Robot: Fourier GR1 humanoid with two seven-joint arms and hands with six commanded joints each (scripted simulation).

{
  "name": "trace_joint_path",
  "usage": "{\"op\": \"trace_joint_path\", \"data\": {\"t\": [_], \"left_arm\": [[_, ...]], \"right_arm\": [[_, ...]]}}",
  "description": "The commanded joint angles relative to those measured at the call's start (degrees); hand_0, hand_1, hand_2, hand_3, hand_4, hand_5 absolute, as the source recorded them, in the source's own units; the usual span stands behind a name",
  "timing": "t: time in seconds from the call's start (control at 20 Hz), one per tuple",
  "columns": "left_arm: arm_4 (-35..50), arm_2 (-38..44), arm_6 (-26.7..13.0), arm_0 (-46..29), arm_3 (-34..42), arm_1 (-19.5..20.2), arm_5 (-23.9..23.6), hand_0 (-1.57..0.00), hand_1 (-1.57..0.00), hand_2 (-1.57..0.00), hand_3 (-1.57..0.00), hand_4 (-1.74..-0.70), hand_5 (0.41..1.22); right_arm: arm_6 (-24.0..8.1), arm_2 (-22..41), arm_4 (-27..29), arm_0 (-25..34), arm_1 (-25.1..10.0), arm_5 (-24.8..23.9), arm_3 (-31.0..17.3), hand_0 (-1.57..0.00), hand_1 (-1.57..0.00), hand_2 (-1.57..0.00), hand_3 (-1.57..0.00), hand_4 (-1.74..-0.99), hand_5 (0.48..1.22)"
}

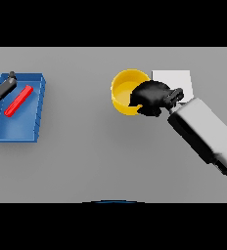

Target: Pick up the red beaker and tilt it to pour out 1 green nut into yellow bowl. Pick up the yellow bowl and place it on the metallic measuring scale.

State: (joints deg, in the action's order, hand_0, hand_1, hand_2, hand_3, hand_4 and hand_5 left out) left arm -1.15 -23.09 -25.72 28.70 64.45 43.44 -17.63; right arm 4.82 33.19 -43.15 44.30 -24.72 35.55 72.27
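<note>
The yellow bowl (124, 91) stands on the grey table at centre back. My right hand (152, 97) is at its right rim, with fingers curled over the rim and into the bowl. The pale measuring scale (175, 79) lies right behind the hand, touching the bowl's right side. The red beaker (18, 100) lies on its side in a blue tray (38, 105) at the far left. My left hand (4, 88) hovers over the tray's left part, beside the beaker, fingers straight and empty. No green nut shows; my hand hides part of the bowl's inside.
My right forearm (203, 134) crosses the table's right side from the lower right. The blue tray has raised walls.
</note>
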Motion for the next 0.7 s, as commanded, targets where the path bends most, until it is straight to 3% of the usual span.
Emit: {"op": "trace_joint_path", "data": {"t": [0.0,0.25,0.4,0.65], "left_arm": [[-0.21,-0.23,-0.41,-0.12,-0.25,-0.09,-0.05,0.0,0.0,0.0,0.0,-0.74,0.7],[-0.57,-0.22,-1.17,-0.07,0.29,0.26,-0.27,0.0,0.0,0.0,0.0,-0.74,0.71],[-0.41,-0.11,-1.32,-0.27,0.44,0.13,-0.32,0.0,0.0,0.0,0.0,-0.74,0.706],[-0.17,0.01,-0.89,-1.47,1.79,0.83,-0.1,0.0,0.0,0.0,0.0,-0.73,0.691]], "right_arm": [[-1.29,-0.68,0.05,0.34,0.37,-0.02,-0.6,-1.57,-1.57,-1.47,-1.35,-1.74,1.22],[-0.42,-4.55,-0.28,1.08,-3.77,-3.25,-3.42,-1.57,-1.57,-1.52,-1.23,-1.741,1.221],[1.05,-6.53,-1.29,2.43,-5.71,-6.36,-8.4,-1.57,-1.57,-1.54,-1.2,-1.741,1.221],[2.44,-9.07,-2.39,2.98,-5.8,-11.57,-16.85,-1.57,-1.57,-1.51,-1.18,-1.741,1.221]]}}
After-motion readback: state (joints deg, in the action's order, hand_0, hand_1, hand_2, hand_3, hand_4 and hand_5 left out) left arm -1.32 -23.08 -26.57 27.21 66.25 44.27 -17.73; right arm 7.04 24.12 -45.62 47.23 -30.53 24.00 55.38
